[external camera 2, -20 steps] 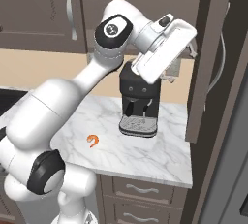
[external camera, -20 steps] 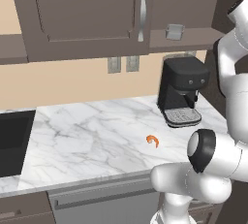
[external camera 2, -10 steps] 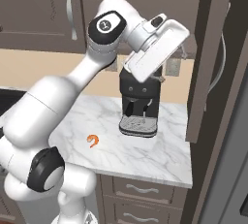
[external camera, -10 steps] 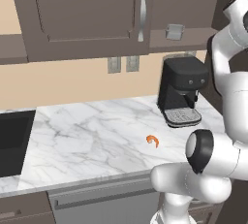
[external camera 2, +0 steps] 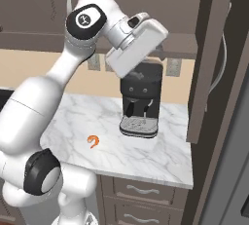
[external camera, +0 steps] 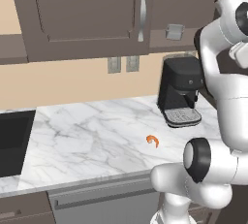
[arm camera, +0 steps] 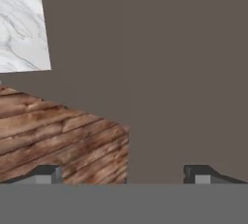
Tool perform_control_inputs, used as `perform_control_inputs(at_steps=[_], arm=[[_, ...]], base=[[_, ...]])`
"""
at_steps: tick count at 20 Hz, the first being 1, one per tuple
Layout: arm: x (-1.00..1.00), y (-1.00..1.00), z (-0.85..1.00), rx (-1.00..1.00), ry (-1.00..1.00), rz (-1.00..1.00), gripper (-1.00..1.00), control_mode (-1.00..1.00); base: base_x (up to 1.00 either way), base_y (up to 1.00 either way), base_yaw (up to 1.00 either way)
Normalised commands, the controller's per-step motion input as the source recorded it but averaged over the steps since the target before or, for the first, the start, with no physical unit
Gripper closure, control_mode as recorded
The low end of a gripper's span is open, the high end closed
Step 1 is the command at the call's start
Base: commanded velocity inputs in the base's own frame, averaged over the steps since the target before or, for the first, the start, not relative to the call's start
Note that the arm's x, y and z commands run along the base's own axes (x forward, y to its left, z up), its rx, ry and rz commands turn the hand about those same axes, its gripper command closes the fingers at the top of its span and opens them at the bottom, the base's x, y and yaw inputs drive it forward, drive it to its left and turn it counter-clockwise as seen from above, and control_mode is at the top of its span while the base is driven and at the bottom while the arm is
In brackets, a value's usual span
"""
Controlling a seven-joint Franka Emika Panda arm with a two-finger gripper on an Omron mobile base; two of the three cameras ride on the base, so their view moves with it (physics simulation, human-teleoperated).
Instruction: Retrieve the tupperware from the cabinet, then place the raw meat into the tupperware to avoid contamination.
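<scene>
Hand [arm camera: 123, 174] spread wide and empty, raised near the cabinet [external camera: 87, 14], tupperware [external camera: 174, 31] on its shelf, meat [external camera: 153, 140] on marble tabletop [external camera: 87, 140]

Black coffee machine [external camera: 181, 89] on marble counter [external camera: 87, 138]; sink [external camera: 12, 143] left.

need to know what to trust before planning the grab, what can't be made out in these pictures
- Tupperware: in the left base view, small and grey on the cabinet shelf; its contents are too small to read.
- Gripper: open in the hand view, but the bottom edge cuts off most of the fingers.
- Raw meat: right base view, too tiny for detail.
- Cabinet interior: right base view, hidden behind the hand.
</scene>
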Motion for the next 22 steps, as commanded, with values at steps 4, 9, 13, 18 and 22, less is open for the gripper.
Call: perform_control_inputs(at_steps=[4, 9, 13, 18, 22], arm=[[0.05, 0.42, -0.04, 0.07, -0.32, -0.16, -1.0, -1.0], [0.04, 0.46, -0.01, 0.07, -0.34, -0.16, -1.0, -1.0], [0.05, 0.49, -0.06, 0.12, -0.3, -0.14, -1.0, -1.0], [0.03, 0.43, -0.17, 0.19, -0.24, -0.11, -1.0, -1.0], [0.01, 0.44, -0.08, 0.21, -0.18, -0.02, -1.0, -1.0]], base=[[0.0, 0.0, 0.0], [0.0, 0.0, 0.0], [0.0, 0.0, 0.0], [0.0, 0.0, 0.0], [0.0, 0.0, 0.0]])
